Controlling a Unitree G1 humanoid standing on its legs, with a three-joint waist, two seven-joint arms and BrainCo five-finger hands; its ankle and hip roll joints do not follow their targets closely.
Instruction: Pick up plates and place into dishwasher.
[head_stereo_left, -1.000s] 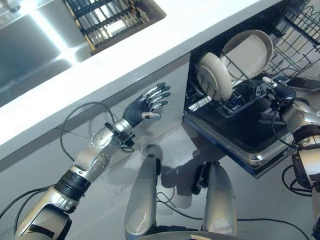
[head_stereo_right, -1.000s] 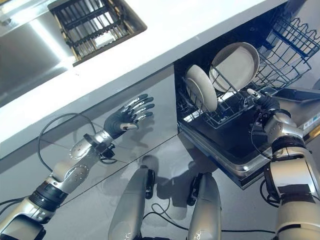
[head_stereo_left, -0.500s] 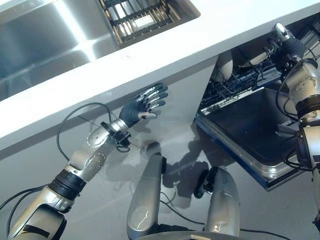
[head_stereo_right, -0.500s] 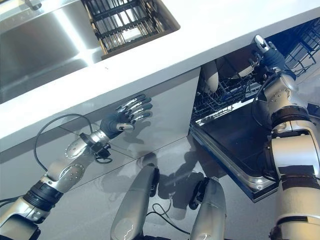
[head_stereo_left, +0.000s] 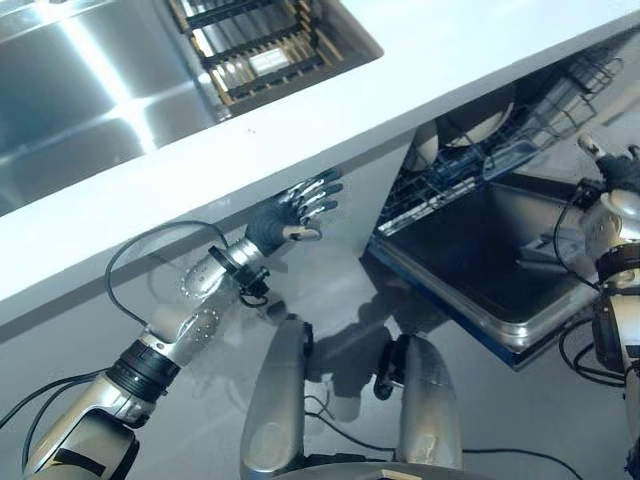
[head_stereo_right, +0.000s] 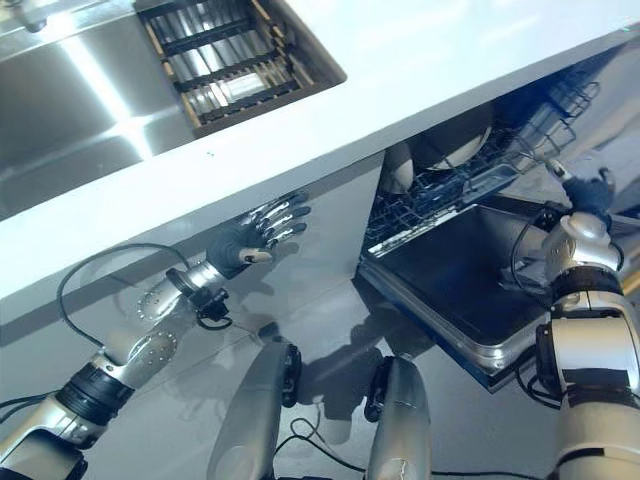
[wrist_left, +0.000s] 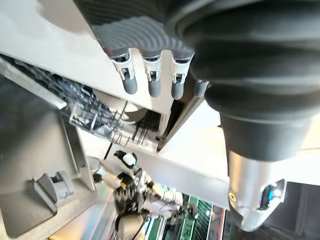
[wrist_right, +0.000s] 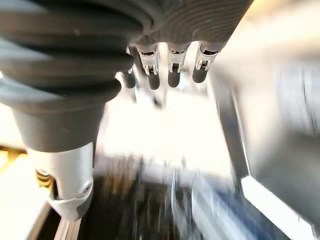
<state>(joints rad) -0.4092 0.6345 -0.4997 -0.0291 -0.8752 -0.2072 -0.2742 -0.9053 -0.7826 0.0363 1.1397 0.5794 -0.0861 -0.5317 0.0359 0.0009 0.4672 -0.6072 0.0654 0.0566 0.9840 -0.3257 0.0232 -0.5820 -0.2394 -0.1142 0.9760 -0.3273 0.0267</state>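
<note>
Left eye view: the left robot hand (head_stereo_left: 298, 207) is hovering beneath the edge of the white desk (head_stereo_left: 480, 40), its fingers straight and spread, holding nothing. The right robot hand (head_stereo_left: 618, 170) is showing beside the open dishwasher door (head_stereo_left: 470, 262), near the wire rack (head_stereo_left: 470, 165). Two pale plates (head_stereo_left: 470, 125) are standing upright in that rack, partly tucked under the desk edge. A steel sink (head_stereo_left: 90, 90) with a dark drain rack (head_stereo_left: 265, 45) is sitting in the desk.

Right eye view: the plates (head_stereo_right: 440, 150) are standing in the rack above the lowered door. The right robot hand (head_stereo_right: 585, 190) is empty, with one finger extended; the rest are too small to judge.

Left wrist view: the fingers (wrist_left: 152, 80) are hanging relaxed and apart, gripping nothing; the rack (wrist_left: 100, 122) is showing past them.

Right wrist view: the fingers (wrist_right: 172, 67) are extending straight, with nothing between them; the background is blurred.
</note>
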